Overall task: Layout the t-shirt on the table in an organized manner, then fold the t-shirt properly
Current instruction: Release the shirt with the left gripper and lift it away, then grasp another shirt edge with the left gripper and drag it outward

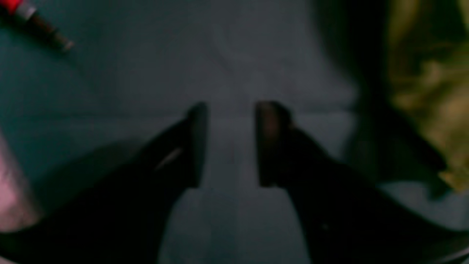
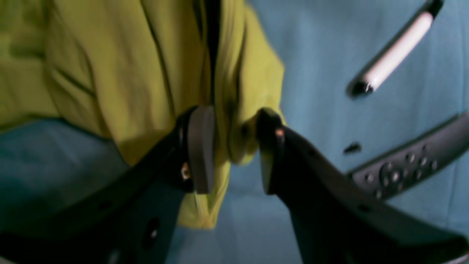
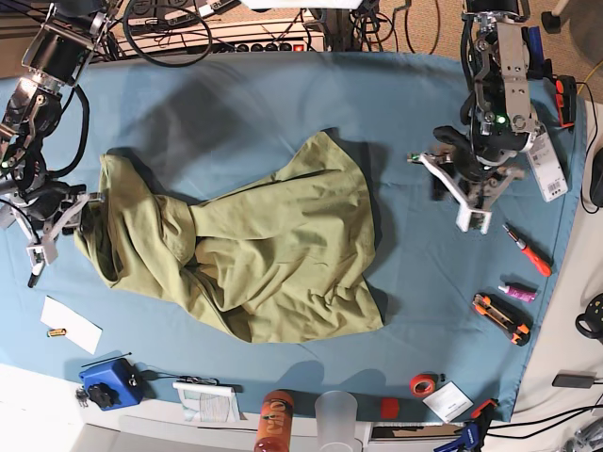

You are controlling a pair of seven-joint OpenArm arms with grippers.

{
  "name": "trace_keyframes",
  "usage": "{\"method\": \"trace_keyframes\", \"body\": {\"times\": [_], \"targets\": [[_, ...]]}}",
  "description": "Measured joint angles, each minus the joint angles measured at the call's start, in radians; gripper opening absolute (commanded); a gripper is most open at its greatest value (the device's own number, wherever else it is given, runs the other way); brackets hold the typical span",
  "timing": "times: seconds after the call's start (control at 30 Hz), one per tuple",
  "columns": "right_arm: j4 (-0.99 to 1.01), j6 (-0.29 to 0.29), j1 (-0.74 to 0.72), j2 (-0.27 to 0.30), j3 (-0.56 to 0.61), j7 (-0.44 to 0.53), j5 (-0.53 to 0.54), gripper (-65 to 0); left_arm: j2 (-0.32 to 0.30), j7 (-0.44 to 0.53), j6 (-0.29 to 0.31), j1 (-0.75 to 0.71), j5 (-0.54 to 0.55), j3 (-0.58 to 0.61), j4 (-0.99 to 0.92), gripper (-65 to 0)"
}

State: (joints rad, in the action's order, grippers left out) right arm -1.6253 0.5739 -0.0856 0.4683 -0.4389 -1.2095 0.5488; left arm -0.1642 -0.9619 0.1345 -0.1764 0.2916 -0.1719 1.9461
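The olive-green t-shirt [image 3: 273,254] lies crumpled across the middle of the teal-blue table [image 3: 283,104], its left part bunched and raised. My right gripper [image 3: 80,218] is at that left edge. In the right wrist view a fold of the shirt [image 2: 110,73] fills the gap between the fingertips of the right gripper [image 2: 234,146], and cloth hangs past the left finger. My left gripper [image 3: 471,212] hovers right of the shirt. In the left wrist view the left gripper [image 1: 231,143] is open and empty over bare table [image 1: 110,91], with the shirt [image 1: 428,91] at the right edge.
A red screwdriver [image 3: 528,250], a pink tube [image 3: 516,292] and an orange cutter [image 3: 499,315] lie at the right edge. A tape roll [image 3: 422,384], cup [image 3: 336,414], orange bottle [image 3: 275,424] and blue box [image 3: 105,384] line the front. Cables run along the back.
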Motion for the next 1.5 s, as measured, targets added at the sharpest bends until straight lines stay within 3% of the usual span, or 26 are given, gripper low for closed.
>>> {"method": "trace_keyframes", "body": {"times": [0.13, 0.3, 0.57, 0.83, 1.03, 1.17, 1.4, 1.5], "targets": [[0.000, 0.000, 0.000, 0.000, 0.000, 0.024, 0.000, -44.4, 0.060, -0.024, 0.079, -0.002, 0.135, 0.000, -0.002, -37.7], [0.000, -0.002, 0.003, 0.000, 0.000, 0.010, -0.006, -44.4, 0.101, -0.026, 0.067, -0.026, 0.140, 0.000, -0.014, -37.7], [0.000, -0.005, 0.003, 0.000, 0.000, 0.009, -0.027, -44.4, 0.103, -0.033, 0.069, -0.095, 0.298, 0.000, -0.016, -37.7], [0.000, -0.005, 0.003, 0.000, 0.000, 0.009, -0.027, -44.4, 0.137, -0.006, 0.069, -0.094, 0.296, 0.048, -0.025, -37.7], [0.000, -0.005, 0.003, 0.000, 0.000, 0.009, -0.028, -44.4, 0.150, 0.037, 0.035, -0.094, 0.214, 0.105, -0.080, -37.7], [0.000, -0.005, 0.003, 0.000, 0.000, 0.009, -0.027, -44.4, 0.148, 0.047, 0.035, -0.091, 0.245, 0.105, -0.083, -37.7], [0.000, -0.005, 0.003, 0.000, 0.000, 0.009, -0.027, -44.4, 0.200, 0.068, 0.042, -0.040, 0.242, 0.137, -0.097, -37.8], [0.000, -0.005, 0.003, 0.000, 0.000, 0.009, -0.027, -44.4, 0.200, 0.065, 0.039, -0.026, 0.179, 0.186, -0.145, -38.3]]}}
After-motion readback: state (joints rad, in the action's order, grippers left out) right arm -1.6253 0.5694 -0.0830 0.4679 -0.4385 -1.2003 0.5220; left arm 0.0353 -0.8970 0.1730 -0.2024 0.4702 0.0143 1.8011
